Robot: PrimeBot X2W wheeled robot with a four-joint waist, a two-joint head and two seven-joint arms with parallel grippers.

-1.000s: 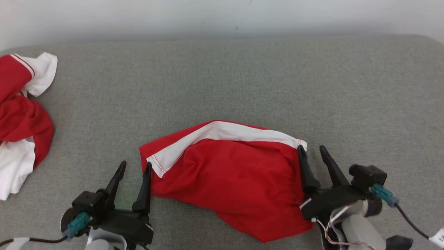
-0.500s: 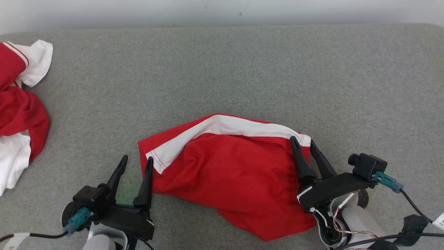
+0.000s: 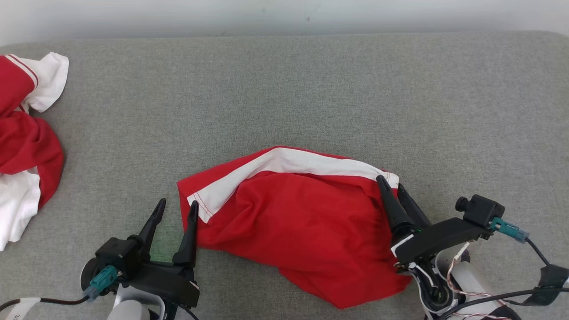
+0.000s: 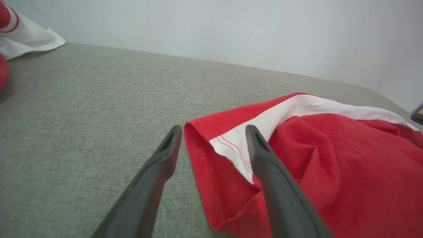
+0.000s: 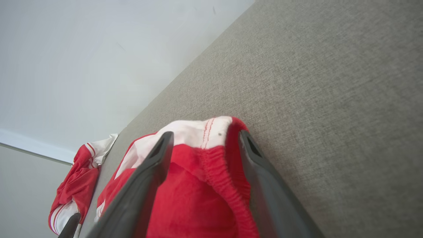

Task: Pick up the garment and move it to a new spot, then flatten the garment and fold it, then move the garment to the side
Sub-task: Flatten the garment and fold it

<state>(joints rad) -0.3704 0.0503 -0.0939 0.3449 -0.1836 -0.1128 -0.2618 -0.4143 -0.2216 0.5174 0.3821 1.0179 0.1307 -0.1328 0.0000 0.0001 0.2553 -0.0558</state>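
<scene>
The garment (image 3: 293,213) is a pair of red shorts with a white band, lying rumpled on the grey surface at the centre front. My left gripper (image 3: 178,203) is open at its left corner. In the left wrist view the red hem corner (image 4: 198,138) lies between the fingers of this gripper (image 4: 213,129), and the right finger rests over the white band. My right gripper (image 3: 390,182) is open at the garment's right corner. In the right wrist view that gripper (image 5: 205,133) straddles the gathered elastic edge (image 5: 214,165), which sits between the two fingers.
A second heap of red and white clothes (image 3: 22,133) lies at the far left edge and is also visible in the right wrist view (image 5: 76,185). The grey padded surface (image 3: 311,89) stretches bare behind the garment up to a pale wall (image 3: 284,13).
The head camera tilted a little. My right gripper has moved slightly and rolled, and its fingers are still at the garment's right corner. The left gripper has stayed put.
</scene>
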